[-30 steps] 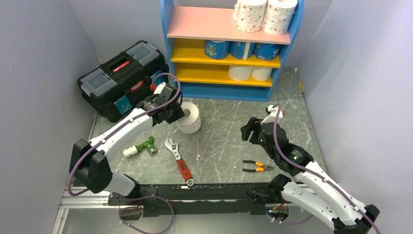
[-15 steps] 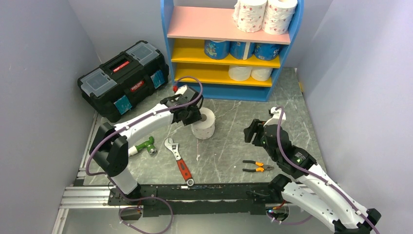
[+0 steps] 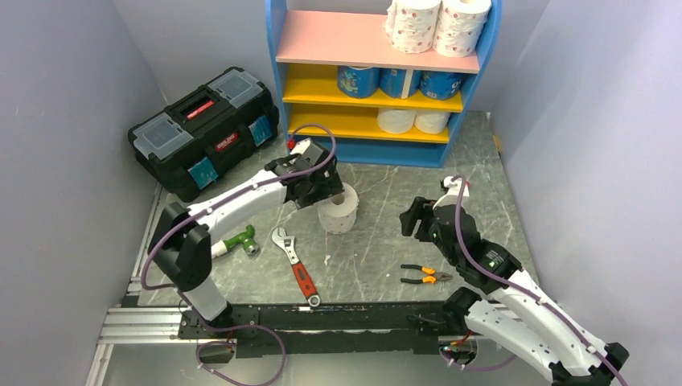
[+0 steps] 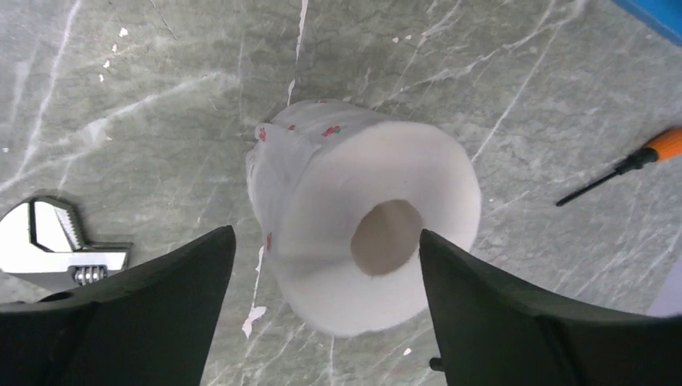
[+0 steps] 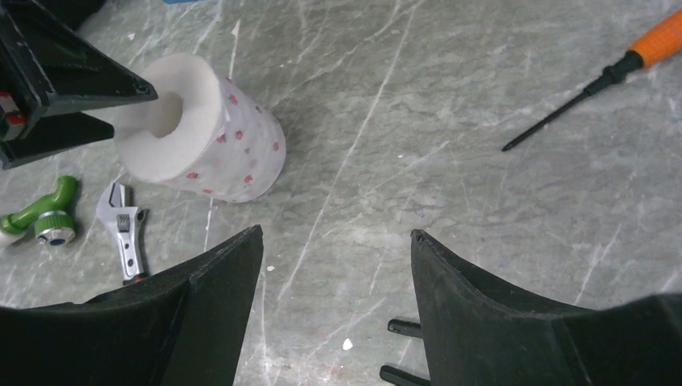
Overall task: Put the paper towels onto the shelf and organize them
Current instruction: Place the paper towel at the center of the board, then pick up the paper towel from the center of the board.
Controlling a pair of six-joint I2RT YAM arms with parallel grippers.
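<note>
One pink-dotted paper towel roll (image 3: 342, 217) stands upright on the grey marbled table (image 3: 386, 181) with its hollow core facing up. It is in front of the shelf (image 3: 273, 64) but apart from it, roughly between the two arms.

The left gripper (image 4: 326, 233) hangs directly over this roll with its jaws spread wide. In the left wrist view one black finger sits at each side of the roll's top and nothing is clamped. Whether a fingertip grazes the rim cannot be told. The right gripper (image 5: 336, 233) hovers to the roll's right, near but not touching it — jaws likewise parted and empty, tilted obliquely toward the roll.

On the shelf, two pink-dotted rolls (image 3: 414, 24) stand side by side at the right end of the pink top board (image 3: 330, 39). Three blue-wrapped rolls (image 3: 358, 80) sit in a row on the upper yellow board (image 3: 310, 88). Two plain white rolls (image 3: 396, 121) sit together on the lower yellow board (image 3: 322, 122).

A red-handled adjustable wrench (image 3: 296, 265) lies on the table toward the arm bases from the loose roll, with a green-handled tool (image 3: 235, 240) to its left. Orange-handled pliers (image 3: 425, 276) lie close to the right arm, and an orange-handled screwdriver (image 5: 611, 68) shows in both wrist views. A closed black toolbox (image 3: 201, 129) sits on the left, just beside the shelf.
</note>
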